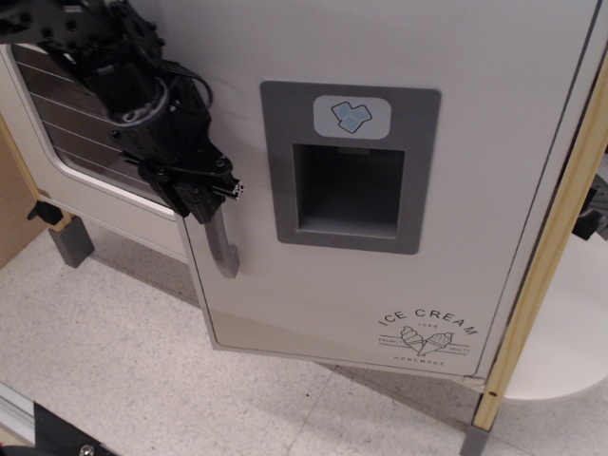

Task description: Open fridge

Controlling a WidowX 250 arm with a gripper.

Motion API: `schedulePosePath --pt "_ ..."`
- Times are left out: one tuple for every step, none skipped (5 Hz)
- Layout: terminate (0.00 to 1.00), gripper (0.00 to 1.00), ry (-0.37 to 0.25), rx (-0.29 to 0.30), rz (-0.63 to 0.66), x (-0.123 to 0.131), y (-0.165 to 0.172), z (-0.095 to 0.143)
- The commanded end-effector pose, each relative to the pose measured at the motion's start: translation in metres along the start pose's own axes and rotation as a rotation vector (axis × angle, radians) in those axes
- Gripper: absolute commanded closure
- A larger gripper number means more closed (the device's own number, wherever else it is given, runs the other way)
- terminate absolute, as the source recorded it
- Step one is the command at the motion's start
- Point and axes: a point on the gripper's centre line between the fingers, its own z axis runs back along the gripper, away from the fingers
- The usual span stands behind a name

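Observation:
The white fridge door [313, 304] fills the middle of the view. It carries a grey ice-dispenser panel [350, 166] and an "ICE CREAM" print [426, 334]. The door stands swung out on its left side, hinged at the right. Its curved grey vertical handle [224, 249] is at the door's left edge. My black gripper [204, 195] is shut on the upper part of the handle, and my arm reaches in from the upper left.
The white oven door [95, 161] with a wire-rack window stands behind my arm at the left. A wooden post [541, 275] frames the fridge on the right. A grey leg [71, 242] stands on the speckled floor [123, 361].

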Motion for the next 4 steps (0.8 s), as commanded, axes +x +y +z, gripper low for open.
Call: schedulePosePath --pt "0.00 0.00 0.099 -0.062 0.076 -0.012 0.025 0.044" --pt "0.00 0.00 0.135 -0.031 0.157 -0.018 0.043 0.059" --pt "0.00 0.00 0.046 0.017 0.296 -0.016 0.063 0.083" --pt "0.00 0.00 -0.053 0.058 0.448 -0.010 0.081 0.108"
